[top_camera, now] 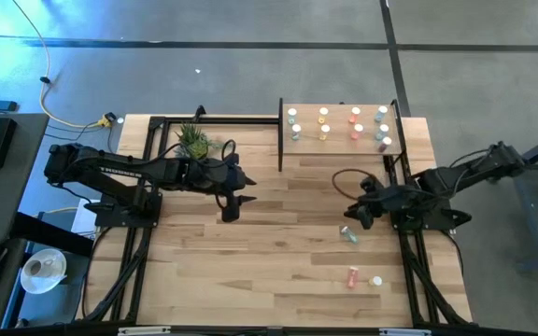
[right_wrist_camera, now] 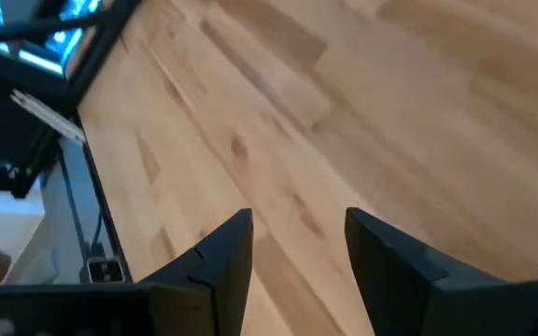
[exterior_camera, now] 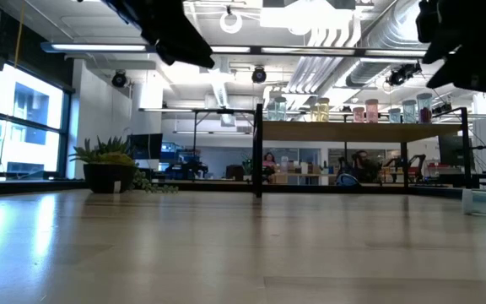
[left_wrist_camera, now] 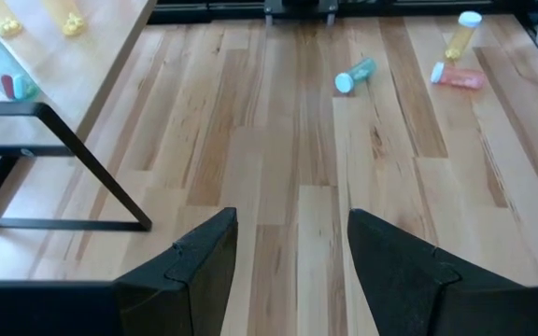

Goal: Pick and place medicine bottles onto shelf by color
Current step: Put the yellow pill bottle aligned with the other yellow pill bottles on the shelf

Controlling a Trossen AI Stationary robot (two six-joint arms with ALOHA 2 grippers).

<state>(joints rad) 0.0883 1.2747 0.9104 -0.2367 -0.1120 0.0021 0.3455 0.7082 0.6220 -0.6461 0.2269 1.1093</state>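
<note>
The shelf (top_camera: pixel 339 131) stands at the table's far right, and several medicine bottles (top_camera: pixel 324 122) stand upright on it in rows by colour. Three more bottles are on the table near the right side. A teal one (top_camera: pixel 348 234) and an orange-red one (top_camera: pixel 352 276) lie on their sides, and a yellow one (left_wrist_camera: pixel 463 33) stands beside the orange-red one. My right gripper (top_camera: pixel 358 210) hovers open just beyond the teal bottle, with only bare table between its fingers (right_wrist_camera: pixel 297 247). My left gripper (top_camera: pixel 232 201) hangs open above mid-table and faces the loose bottles (left_wrist_camera: pixel 355 75).
A small potted plant (top_camera: pixel 192 140) sits at the far left of the table, behind my left arm. The shelf's black frame legs (left_wrist_camera: pixel 92 163) reach down to the tabletop. Bare planks lie between the two grippers and toward the near edge.
</note>
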